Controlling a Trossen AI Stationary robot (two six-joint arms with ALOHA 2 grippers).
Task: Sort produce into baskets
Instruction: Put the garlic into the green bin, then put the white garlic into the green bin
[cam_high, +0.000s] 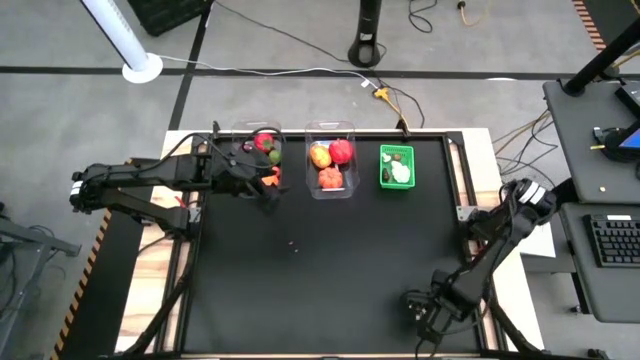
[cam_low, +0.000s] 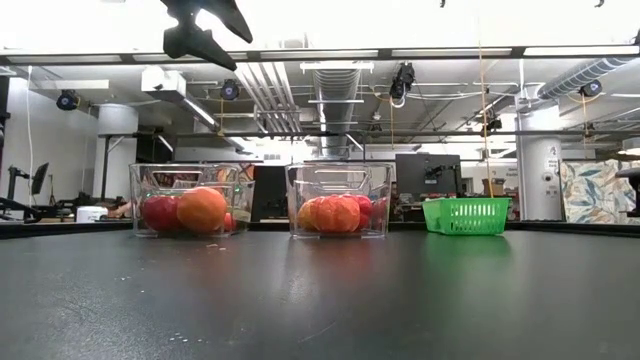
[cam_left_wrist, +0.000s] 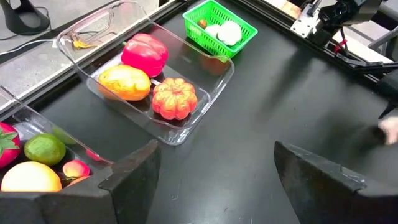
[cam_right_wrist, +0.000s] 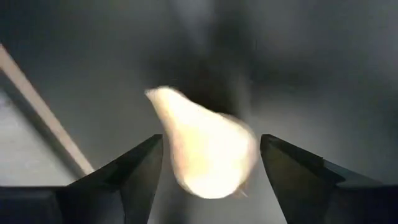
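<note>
Bench (cam_high: 320, 290): three baskets line the far edge, produce already grouped inside. My left claw (cam_high: 268, 190) hangs spread and empty over the left tub (cam_high: 243, 135). Right claw (cam_right_wrist: 208, 180), near the right corner, straddles a garlic piece (cam_right_wrist: 205, 152), jaws apart, not pinching yet I think.

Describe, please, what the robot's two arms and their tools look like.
Both arms are dark, jointed links with black cables alongside. The left tool and the right tool each end in two dark, wedge-shaped fingers. The right arm wears a pale band near one joint.
</note>
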